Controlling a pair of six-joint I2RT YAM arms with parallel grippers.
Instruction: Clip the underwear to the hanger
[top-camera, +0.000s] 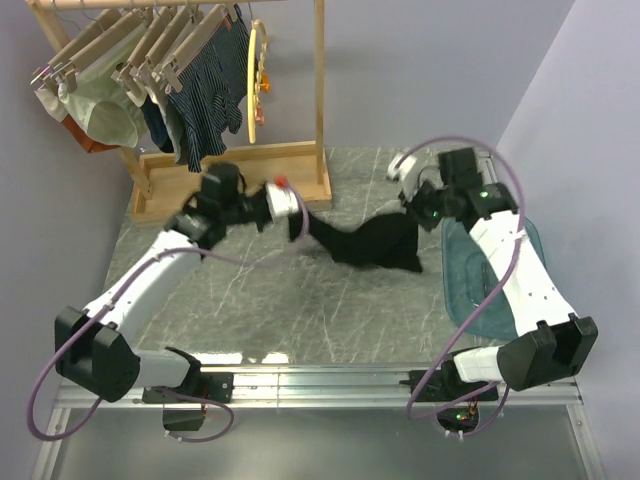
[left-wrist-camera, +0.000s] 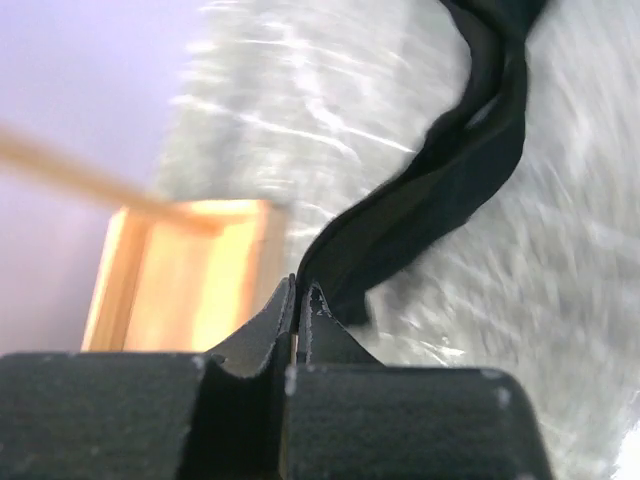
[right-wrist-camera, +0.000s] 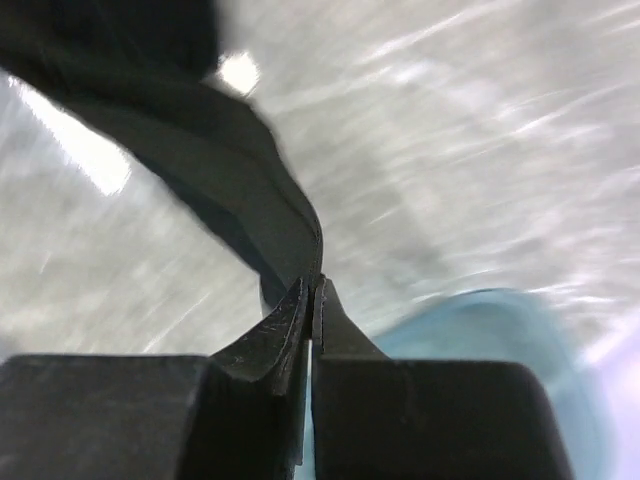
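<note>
The black underwear (top-camera: 368, 241) stretches between my two grippers above the marble table. My left gripper (top-camera: 296, 218) is shut on its left end; in the left wrist view the jaws (left-wrist-camera: 301, 292) pinch the fabric edge and the underwear (left-wrist-camera: 455, 160) trails up and right. My right gripper (top-camera: 413, 208) is shut on its right end; in the right wrist view the jaws (right-wrist-camera: 313, 287) pinch the underwear (right-wrist-camera: 235, 175). The yellow hanger (top-camera: 257, 82) with its small orange-red clips hangs on the wooden rack at the back, apart from both grippers.
The wooden rack (top-camera: 320, 95) stands at the back left, its base (top-camera: 240, 170) just behind my left gripper and also in the left wrist view (left-wrist-camera: 190, 275). Beige clip hangers hold dark striped shorts (top-camera: 205, 95) and pale green underwear (top-camera: 105, 110). A blue tray (top-camera: 462, 270) lies under my right arm.
</note>
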